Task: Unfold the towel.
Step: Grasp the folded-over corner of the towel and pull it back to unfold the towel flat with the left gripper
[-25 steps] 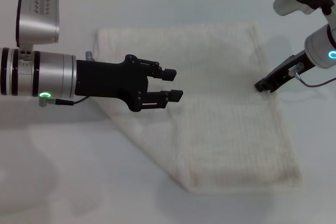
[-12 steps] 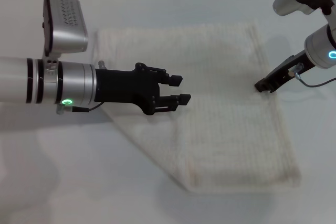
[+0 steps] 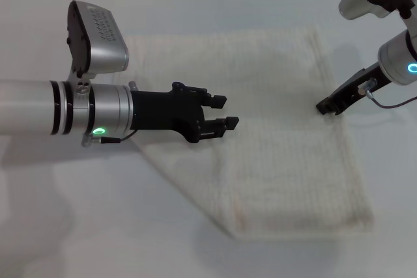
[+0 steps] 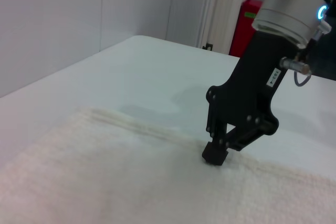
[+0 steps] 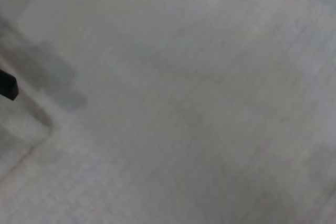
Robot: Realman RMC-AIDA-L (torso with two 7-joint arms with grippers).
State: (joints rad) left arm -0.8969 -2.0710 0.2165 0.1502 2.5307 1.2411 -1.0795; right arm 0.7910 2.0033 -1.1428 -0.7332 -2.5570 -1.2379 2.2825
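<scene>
both pincers (image 3: 225,111) over towel (image 3: 280,128)

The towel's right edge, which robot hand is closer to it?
Right. The right gripper presses on the towel at that edge; the left gripper hovers open over its middle.

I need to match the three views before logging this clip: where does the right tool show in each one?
Head view: the right tool is at the right, tip down on the towel's right hem.
Left wrist view: the right tool stands centre-right, pressing on the towel near its far hem.
Right wrist view: its fingers are not clearly in it; towel fills the picture.
Shared landmark: the towel's hem.
</scene>
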